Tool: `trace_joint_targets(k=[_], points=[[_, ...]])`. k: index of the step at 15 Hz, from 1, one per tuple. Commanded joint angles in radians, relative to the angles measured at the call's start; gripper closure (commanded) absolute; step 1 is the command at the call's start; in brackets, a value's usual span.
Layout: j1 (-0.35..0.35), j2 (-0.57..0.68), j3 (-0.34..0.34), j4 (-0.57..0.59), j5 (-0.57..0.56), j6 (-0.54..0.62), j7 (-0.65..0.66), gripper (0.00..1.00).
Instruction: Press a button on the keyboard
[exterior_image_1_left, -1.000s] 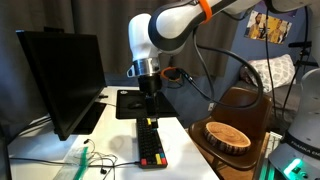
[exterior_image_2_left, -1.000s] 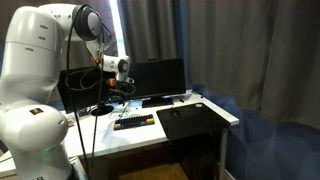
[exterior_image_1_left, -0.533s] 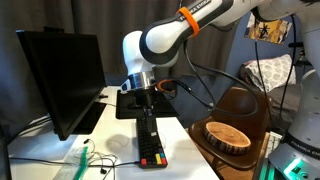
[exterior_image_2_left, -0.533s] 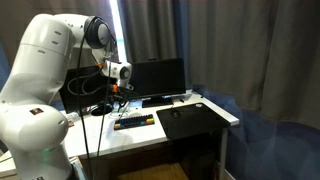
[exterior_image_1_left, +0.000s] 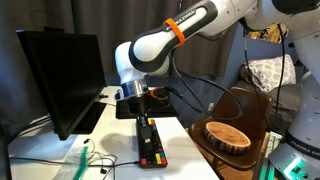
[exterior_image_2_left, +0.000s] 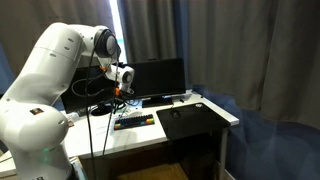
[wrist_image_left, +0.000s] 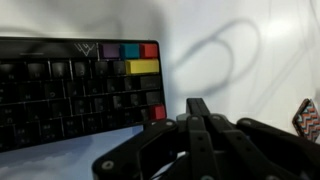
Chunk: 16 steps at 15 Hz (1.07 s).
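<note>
The slim black keyboard (exterior_image_1_left: 150, 141) lies lengthwise on the white table (exterior_image_1_left: 185, 145), also seen in the other exterior view (exterior_image_2_left: 133, 122). In the wrist view the keyboard (wrist_image_left: 70, 90) fills the left side, with purple, blue, red and yellow keys at its near end. My gripper (exterior_image_1_left: 141, 106) hangs just above the keyboard's far half in an exterior view (exterior_image_2_left: 121, 101). In the wrist view the gripper (wrist_image_left: 198, 106) is shut with its fingers pressed together and nothing between them, its tips over bare white table just right of the keyboard's coloured end.
A large black monitor (exterior_image_1_left: 60, 80) stands beside the keyboard. A flat black mat (exterior_image_2_left: 190, 118) lies on the table past the keyboard. A round slice of log rests on a brown chair at the table's side. Cables (exterior_image_1_left: 95, 158) trail near the front edge.
The jaws have gone from open to shut with nothing in them. The arm has bent lower, bringing the gripper down towards the keyboard.
</note>
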Motion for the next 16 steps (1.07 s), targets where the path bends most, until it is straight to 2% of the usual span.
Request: trace_joint_targets(k=[1,16], points=[[-0.002,0.082,0.008,0.095,0.034,-0.07,-0.015,1.0],[0.01,0.243,-0.005,0.263,0.043,-0.216,0.015,1.0]])
